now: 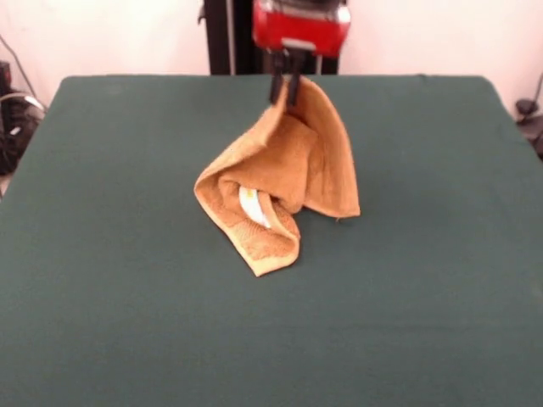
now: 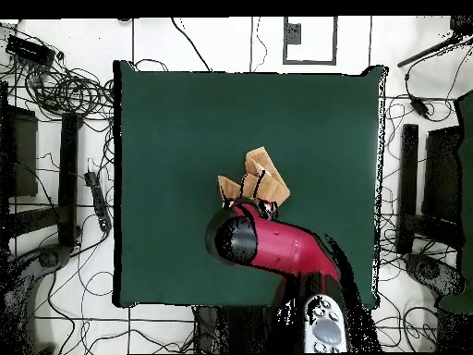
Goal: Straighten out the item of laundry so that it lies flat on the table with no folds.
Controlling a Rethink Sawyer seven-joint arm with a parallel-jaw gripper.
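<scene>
Front and overhead, table (image 1: 102,280) shared

Front view: towel (image 1: 284,182) hangs from my gripper (image 1: 283,88) mid-table (image 1: 102,254), toward far side; lower folds rest on the table nearer.

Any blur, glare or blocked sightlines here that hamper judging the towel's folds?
Front view: even light with no glare, and the orange-tan terry towel shows clearly, pinched at its top by the dark gripper; the red gripper housing above looks slightly smeared. Overhead view: the red and black arm covers much of the towel, so folds are hard to judge on the dark green felt table.
</scene>
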